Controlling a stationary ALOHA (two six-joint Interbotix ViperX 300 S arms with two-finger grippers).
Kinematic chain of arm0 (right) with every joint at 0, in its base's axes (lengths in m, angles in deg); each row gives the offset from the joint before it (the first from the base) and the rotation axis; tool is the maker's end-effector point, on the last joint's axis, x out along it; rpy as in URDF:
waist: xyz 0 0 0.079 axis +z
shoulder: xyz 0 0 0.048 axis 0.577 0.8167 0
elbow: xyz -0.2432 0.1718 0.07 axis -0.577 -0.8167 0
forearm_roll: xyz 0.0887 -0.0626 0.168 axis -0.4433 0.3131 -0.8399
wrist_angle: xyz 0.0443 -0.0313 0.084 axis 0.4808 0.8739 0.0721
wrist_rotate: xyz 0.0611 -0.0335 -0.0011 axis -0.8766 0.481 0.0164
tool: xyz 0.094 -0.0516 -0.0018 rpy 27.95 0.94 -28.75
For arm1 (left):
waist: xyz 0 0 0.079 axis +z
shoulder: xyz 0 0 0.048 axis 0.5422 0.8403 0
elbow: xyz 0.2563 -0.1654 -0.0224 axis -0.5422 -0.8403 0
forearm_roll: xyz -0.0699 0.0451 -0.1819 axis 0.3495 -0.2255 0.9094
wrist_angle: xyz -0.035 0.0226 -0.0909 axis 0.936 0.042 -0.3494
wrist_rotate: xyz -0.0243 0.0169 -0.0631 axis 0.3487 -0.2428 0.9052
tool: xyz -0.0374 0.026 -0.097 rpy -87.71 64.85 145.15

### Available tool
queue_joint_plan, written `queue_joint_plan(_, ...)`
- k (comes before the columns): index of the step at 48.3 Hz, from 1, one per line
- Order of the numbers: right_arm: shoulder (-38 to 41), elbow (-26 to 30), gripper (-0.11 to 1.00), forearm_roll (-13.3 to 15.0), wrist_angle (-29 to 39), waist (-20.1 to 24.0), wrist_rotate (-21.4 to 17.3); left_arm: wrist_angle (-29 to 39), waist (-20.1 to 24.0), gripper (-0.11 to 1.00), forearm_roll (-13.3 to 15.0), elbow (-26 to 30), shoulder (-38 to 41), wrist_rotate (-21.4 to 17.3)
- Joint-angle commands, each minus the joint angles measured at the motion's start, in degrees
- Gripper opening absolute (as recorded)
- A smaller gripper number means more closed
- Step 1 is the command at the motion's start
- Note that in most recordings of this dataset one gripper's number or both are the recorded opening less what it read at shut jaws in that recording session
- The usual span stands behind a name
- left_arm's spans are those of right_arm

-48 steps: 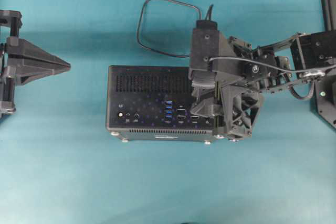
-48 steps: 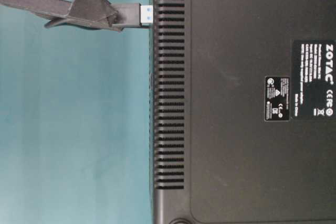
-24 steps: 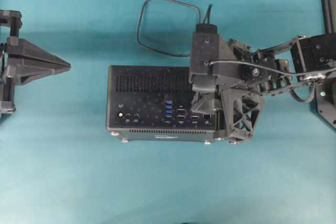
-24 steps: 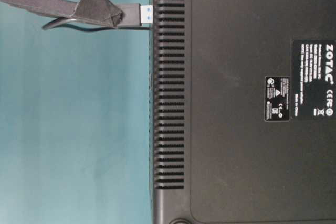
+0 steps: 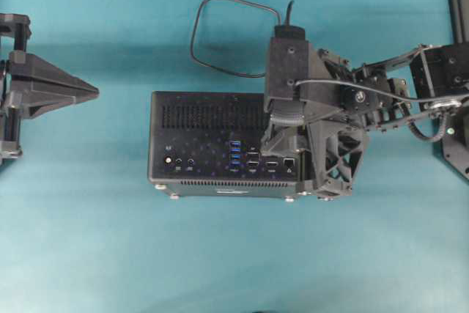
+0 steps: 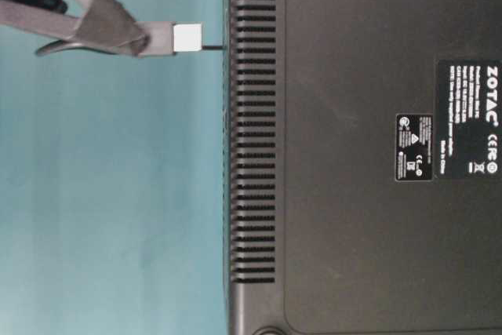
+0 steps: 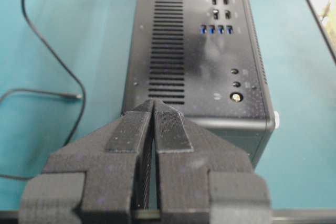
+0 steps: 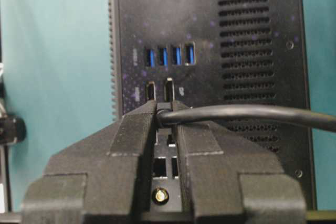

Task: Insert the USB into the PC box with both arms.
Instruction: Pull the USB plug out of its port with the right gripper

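Right hand (image 8: 167, 121), clamped on the USB (image 6: 174, 38) plug, holds it over the PC box (image 5: 212, 111) lying mid-surface, its long axis aimed at the box's port face just beside it, while I keep the closed, empty left hand (image 7: 153, 109) well apart.

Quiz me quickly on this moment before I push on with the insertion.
1. True or false: the USB plug is already seated in the PC box.
2. Which side's gripper holds the USB? A) left B) right C) neither
3. How many blue ports sit in a row in the right wrist view?

Key:
1. False; the table-level view shows a gap between the plug and the box.
2. B; the right gripper is shut on it.
3. Four.
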Motion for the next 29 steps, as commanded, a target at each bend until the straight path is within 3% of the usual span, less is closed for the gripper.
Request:
queue_joint_plan(1,-0.79,1.85,0.12,1.49,-0.53,0.26,-0.53,-0.53,0.09,0.0,-0.09,1.41,0.26,0.18)
queue_joint_plan(15,1.76,4.13,0.12,8.7,-3.43,0.18,-0.53,-0.62,0.09,0.0,-0.09,1.41,0.18,0.26)
queue_joint_plan(29,4.04,4.57,0.12,9.49,-3.96,0.26,-0.53,-0.62,0.09,0.0,-0.09,1.23,0.09,0.26)
